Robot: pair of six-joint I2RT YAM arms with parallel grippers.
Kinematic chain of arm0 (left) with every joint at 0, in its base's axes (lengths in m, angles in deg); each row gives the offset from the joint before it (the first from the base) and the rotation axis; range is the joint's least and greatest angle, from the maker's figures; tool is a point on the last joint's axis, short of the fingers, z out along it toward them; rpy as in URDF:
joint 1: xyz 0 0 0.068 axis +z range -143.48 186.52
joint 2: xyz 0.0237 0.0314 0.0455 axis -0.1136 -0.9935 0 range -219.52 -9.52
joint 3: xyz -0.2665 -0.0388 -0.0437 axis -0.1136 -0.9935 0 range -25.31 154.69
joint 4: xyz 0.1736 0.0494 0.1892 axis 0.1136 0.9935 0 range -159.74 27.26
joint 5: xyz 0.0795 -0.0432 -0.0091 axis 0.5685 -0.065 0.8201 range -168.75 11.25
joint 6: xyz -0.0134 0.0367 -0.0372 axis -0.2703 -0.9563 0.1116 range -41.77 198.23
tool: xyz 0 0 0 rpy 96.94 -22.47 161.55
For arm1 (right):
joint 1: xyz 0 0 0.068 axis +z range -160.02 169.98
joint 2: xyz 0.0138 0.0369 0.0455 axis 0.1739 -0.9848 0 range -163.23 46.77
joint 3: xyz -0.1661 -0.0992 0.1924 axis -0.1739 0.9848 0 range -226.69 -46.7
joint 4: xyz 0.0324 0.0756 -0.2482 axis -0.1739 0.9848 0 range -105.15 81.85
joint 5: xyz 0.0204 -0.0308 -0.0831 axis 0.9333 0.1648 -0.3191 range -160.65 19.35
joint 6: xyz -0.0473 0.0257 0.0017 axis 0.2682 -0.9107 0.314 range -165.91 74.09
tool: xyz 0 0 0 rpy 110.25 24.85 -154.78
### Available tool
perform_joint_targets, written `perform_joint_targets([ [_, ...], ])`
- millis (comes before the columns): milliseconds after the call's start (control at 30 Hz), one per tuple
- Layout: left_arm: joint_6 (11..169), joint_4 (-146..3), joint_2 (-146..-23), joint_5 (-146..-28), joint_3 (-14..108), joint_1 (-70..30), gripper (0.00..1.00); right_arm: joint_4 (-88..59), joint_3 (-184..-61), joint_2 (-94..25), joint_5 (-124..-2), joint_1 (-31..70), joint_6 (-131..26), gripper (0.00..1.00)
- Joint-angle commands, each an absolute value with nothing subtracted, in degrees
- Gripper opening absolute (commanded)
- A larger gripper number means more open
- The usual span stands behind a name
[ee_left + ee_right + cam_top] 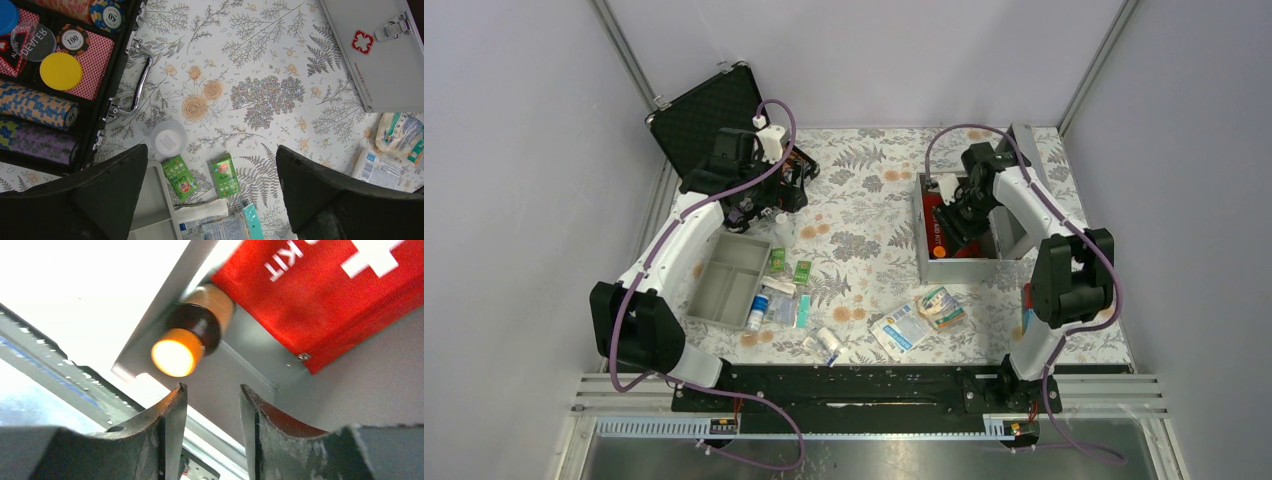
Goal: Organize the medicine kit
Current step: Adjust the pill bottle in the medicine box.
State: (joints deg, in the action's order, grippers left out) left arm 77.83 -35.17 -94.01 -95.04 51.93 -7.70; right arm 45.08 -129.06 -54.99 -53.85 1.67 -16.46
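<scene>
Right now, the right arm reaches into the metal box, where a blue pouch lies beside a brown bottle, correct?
Not blue: the right wrist view shows a red pouch. The rest holds: it lies beside the brown bottle in the metal box.

Inside metal kit (350,385): brown bottle (200,325) w/ orange cap lies against red pouch (340,295); right gripper (213,390) nearby, jaws apart, empty.

black chip (72,40) "100"; blue chip (109,14) "20"; clear disc (33,41) "DEALER"; medicine kit (390,75) red cross; red pouch (330,300) "KIT".
</scene>
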Motion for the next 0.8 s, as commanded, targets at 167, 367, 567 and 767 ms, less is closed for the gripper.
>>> perform_joint_targets([
  [167,78.1,-37.6,-92.7,-96.0,52.2,-7.4,0.99,48.7,-134.7,-55.3,-42.6,1.7,-18.1,0.51],
  [367,78.1,-37.6,-92.6,-95.9,52.0,-7.3,0.99,47.8,-134.4,-57.3,-47.1,1.7,-17.6,0.49],
  [567,78.1,-37.5,-92.8,-96.1,52.2,-7.4,0.99,45.9,-132.7,-57.8,-49.2,1.7,-18.1,0.48],
  [767,78.1,-37.4,-93.0,-96.2,52.3,-7.3,0.99,44.1,-131.3,-59.4,-60.9,1.7,-20.7,0.45],
])
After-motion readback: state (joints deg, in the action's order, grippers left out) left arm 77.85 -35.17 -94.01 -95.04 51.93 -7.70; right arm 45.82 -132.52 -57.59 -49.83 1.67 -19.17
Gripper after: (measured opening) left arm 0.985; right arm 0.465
